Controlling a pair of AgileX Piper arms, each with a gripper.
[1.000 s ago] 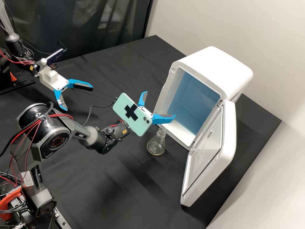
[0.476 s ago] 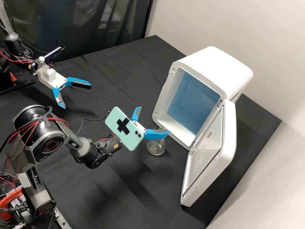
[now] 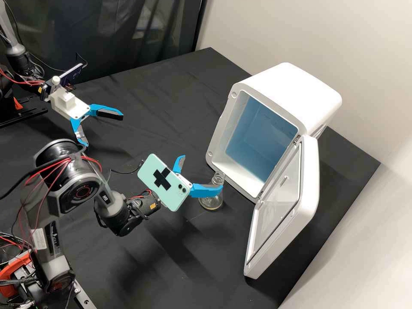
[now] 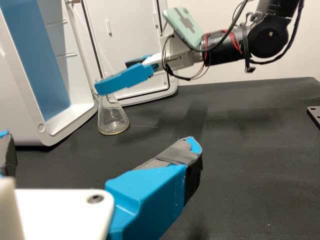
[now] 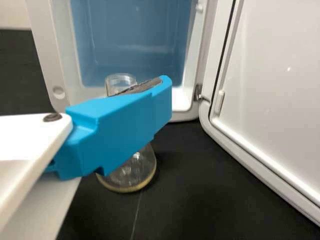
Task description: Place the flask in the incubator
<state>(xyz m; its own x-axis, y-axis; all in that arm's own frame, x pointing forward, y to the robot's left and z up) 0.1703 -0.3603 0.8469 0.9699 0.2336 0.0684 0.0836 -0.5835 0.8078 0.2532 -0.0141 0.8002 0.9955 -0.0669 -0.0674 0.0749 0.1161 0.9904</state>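
Flask (image 3: 211, 201) stands upright on the bench (image 3: 171, 98), just outside the incubator (image 3: 287, 86), at the lower rim of its open mouth. Its neck points straight up, so we log its long axis as vertical. The incubator's door (image 3: 283, 201) is swung wide to one side of the mouth.

The right gripper (image 3: 202, 172) is by far the nearer of the two. It sits level with the flask's neck, on the side away from the incubator, with its fingers spread wide and gripping nothing. From the right wrist, one finger (image 5: 117, 127) lies across the neck. We cannot say for certain whether the neck is already between the fingers or just past one fingertip; the high view suggests the lower finger is just beside it.

The left gripper (image 3: 104, 128) hangs well away from the incubator, likewise spread wide and holding nothing.

Judgement: the grasp turns on closing around that vertical neck, then carrying the flask the short way into the incubator's mouth.
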